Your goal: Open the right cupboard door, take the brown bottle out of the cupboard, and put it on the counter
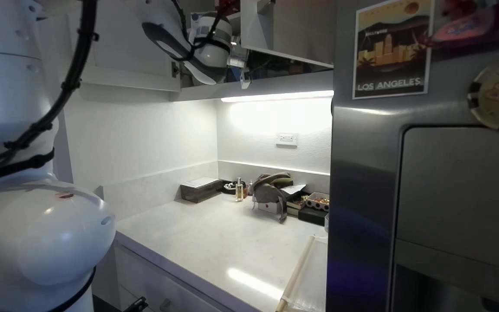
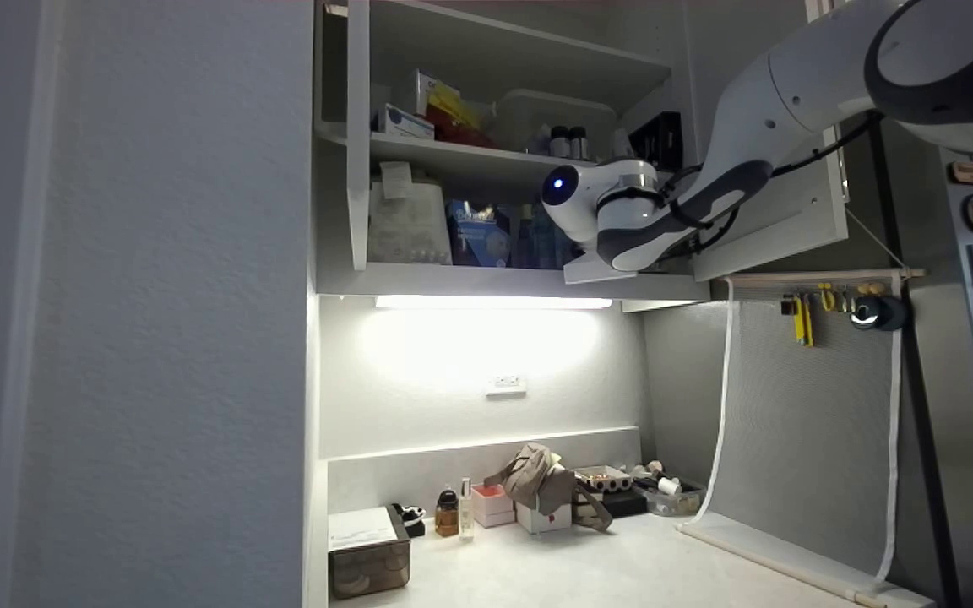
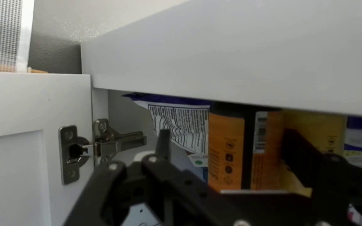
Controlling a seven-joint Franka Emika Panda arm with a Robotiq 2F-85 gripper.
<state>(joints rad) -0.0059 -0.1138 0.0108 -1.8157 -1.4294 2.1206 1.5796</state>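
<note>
The right cupboard door stands open in both exterior views (image 1: 297,32) (image 2: 790,236); its hinge side shows in the wrist view (image 3: 14,150). My gripper (image 3: 227,138) is open inside the cupboard (image 2: 470,280), its fingers either side of an orange-and-black container (image 3: 226,150), likely the brown bottle. The left finger is apart from it; the right one overlaps its edge, and contact cannot be told. A dark, narrow-necked bottle stands on the lowest shelf left of the arm. The exterior views hide my fingers. The counter (image 1: 215,234) lies below.
The cupboard's lower board (image 3: 215,53) crosses the upside-down wrist view. A printed packet (image 3: 184,125) and a yellow item (image 3: 316,128) flank the container. A tan bag (image 2: 537,481), an amber bottle (image 2: 447,513) and boxes sit on the counter. The fridge (image 1: 366,173) stands beside it.
</note>
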